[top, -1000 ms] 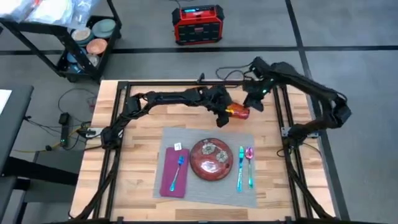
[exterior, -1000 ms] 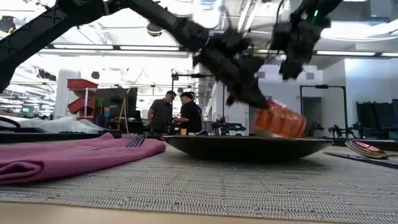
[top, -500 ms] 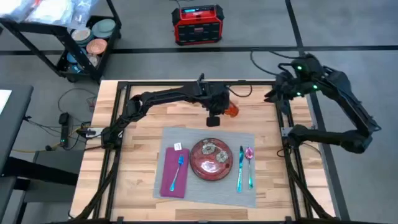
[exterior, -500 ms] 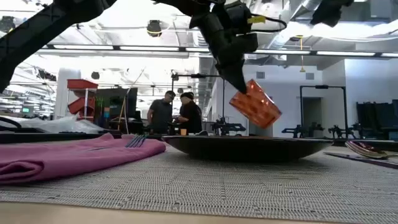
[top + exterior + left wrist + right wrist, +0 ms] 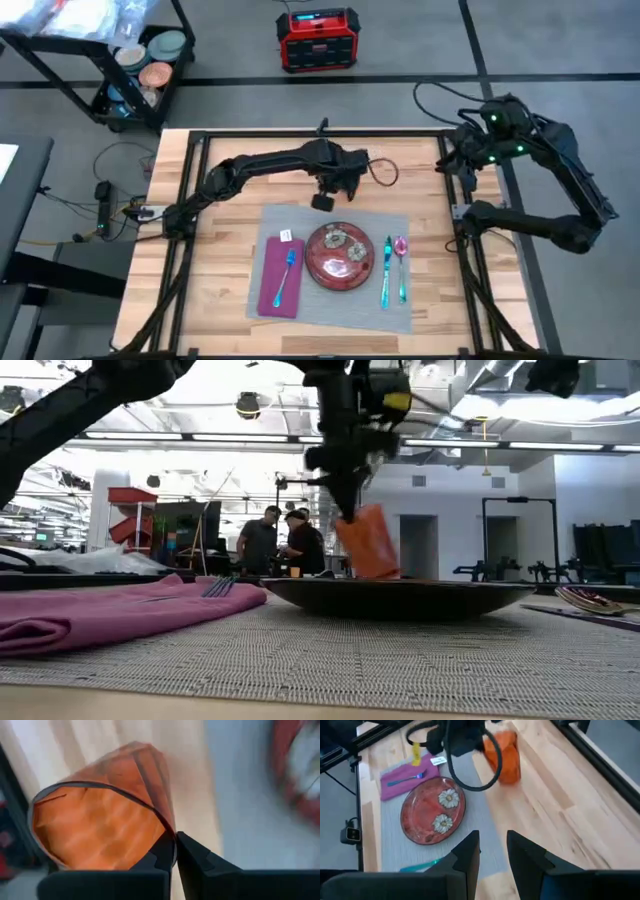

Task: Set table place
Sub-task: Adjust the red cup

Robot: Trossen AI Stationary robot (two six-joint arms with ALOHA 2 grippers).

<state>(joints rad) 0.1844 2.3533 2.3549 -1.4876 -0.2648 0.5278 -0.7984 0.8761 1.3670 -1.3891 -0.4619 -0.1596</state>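
Behind the red plate (image 5: 340,256), left end effector (image 5: 175,851) pinches an orange cup (image 5: 105,820); right's fingers stand parted.

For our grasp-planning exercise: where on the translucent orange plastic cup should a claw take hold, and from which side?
Grip the orange cup by its thin rim wall, coming from above its open mouth, one finger inside, one outside. The left claw pinches it so; the right claw waits aside, open.
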